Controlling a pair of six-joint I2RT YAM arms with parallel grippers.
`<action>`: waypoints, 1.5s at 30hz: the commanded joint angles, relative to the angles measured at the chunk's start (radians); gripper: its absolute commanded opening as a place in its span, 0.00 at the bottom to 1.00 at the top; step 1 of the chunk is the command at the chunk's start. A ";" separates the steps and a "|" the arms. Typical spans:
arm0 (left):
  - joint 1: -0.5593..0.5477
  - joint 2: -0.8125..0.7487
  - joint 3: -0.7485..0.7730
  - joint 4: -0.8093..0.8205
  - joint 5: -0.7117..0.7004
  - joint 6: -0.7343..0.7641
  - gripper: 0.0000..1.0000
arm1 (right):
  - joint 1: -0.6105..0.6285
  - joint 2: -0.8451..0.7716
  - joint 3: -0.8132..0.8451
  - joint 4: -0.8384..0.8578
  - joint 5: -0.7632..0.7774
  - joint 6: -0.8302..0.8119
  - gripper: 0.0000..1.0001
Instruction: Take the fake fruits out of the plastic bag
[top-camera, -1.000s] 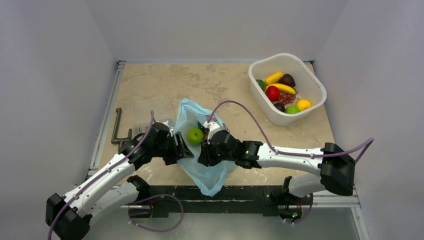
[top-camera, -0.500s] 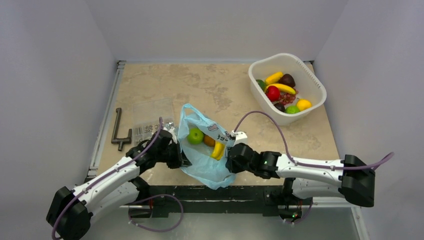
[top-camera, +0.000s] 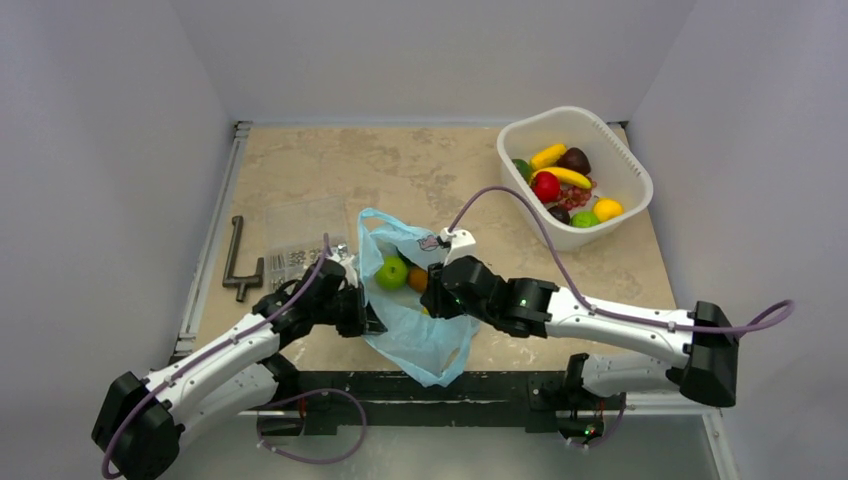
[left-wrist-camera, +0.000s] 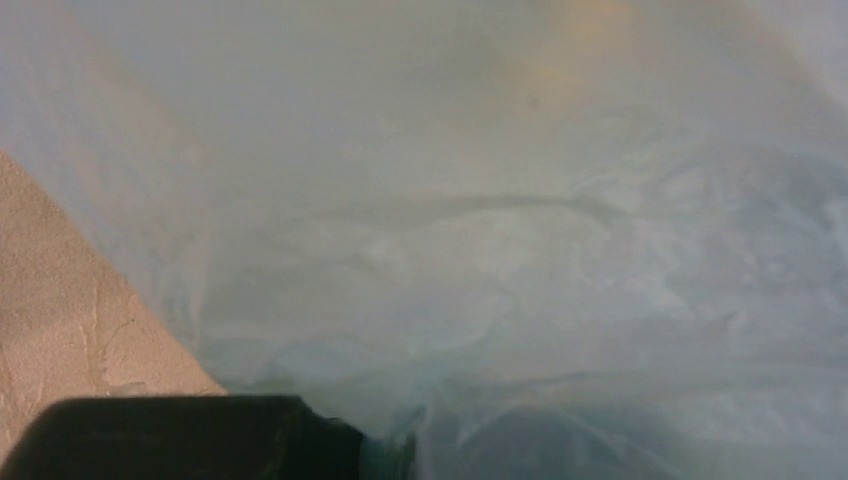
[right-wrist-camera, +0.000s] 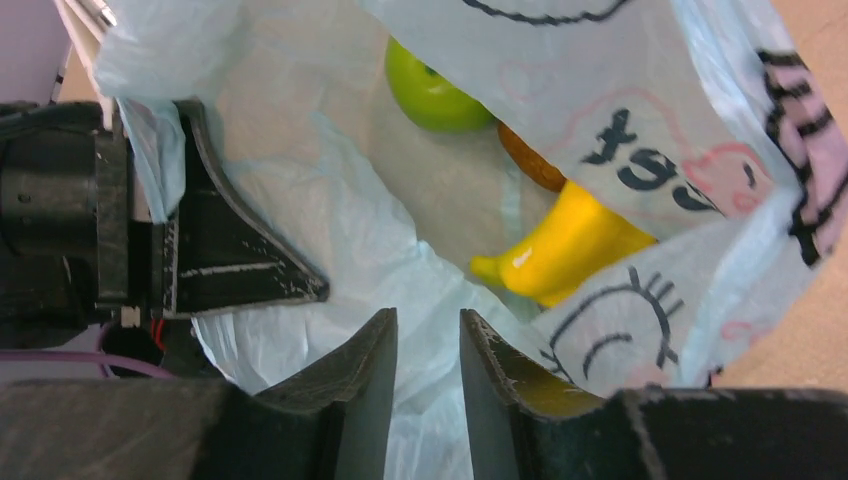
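The light-blue plastic bag (top-camera: 425, 340) lies at the table's near middle with its mouth open. Inside it are fake fruits: a green apple (top-camera: 391, 272) (right-wrist-camera: 435, 90), an orange (top-camera: 418, 280) (right-wrist-camera: 528, 160) and a yellow banana (right-wrist-camera: 575, 245). My left gripper (top-camera: 367, 317) is shut on the bag's left edge; in the left wrist view the bag's film (left-wrist-camera: 520, 250) fills the picture. My right gripper (top-camera: 436, 300) (right-wrist-camera: 428, 322) hangs over the bag's mouth, jaws a narrow gap apart with only bag film below them, just short of the banana.
A white slotted basket (top-camera: 640, 185) with several other toy fruits stands at the back right. A clear flat box of metal parts (top-camera: 300, 255) and a dark metal handle (top-camera: 238, 262) lie left of the bag. Walls close in on both sides.
My left gripper has shut on the bag's left edge. My right gripper swung out to the bag's right and back over its mouth, and its jaws have parted a little.
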 joint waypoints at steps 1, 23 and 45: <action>-0.013 0.013 0.042 0.031 0.018 0.018 0.00 | 0.000 0.111 0.094 0.012 0.035 0.022 0.34; -0.121 0.103 0.109 0.055 -0.025 0.002 0.00 | -0.089 0.297 0.083 -0.023 0.150 0.099 0.58; -0.135 0.082 0.139 0.009 -0.083 -0.001 0.00 | -0.094 0.317 0.105 0.093 0.214 -0.115 0.06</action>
